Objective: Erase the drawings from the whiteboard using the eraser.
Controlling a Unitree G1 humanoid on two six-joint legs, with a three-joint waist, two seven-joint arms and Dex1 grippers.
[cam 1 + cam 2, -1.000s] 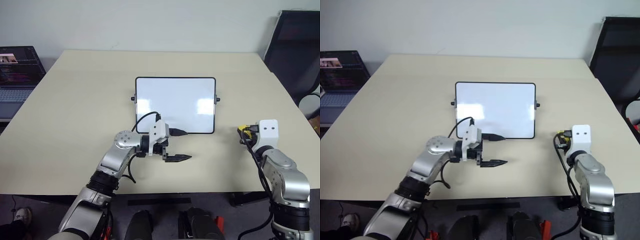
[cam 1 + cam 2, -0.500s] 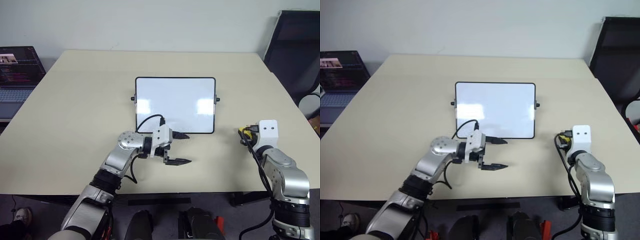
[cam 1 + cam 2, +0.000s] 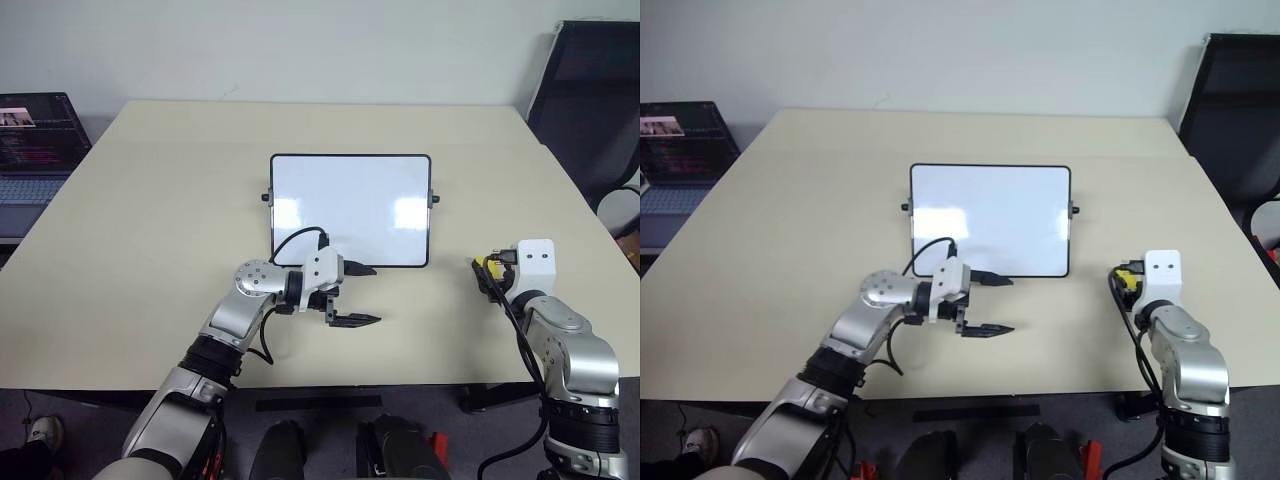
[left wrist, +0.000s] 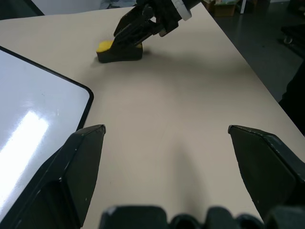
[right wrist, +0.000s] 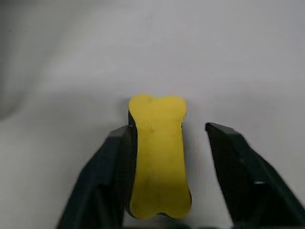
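Since the whiteboard [image 3: 350,208] shows no marks, the erasing looks finished. On the tabletop [image 3: 150,200] right of it lies the eraser [image 5: 157,162], between the right gripper's [image 5: 176,176] parted jaws, one side touching, apparently released. Left gripper [image 4: 167,138] hovers wide open, empty.

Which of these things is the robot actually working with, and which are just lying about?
Part of the job:
- whiteboard, wiped clean
- yellow eraser, resting on the table between the right tool's open fingers
- left tool, open by the board's near edge

Just lying about:
- laptop beside the table
- black chair
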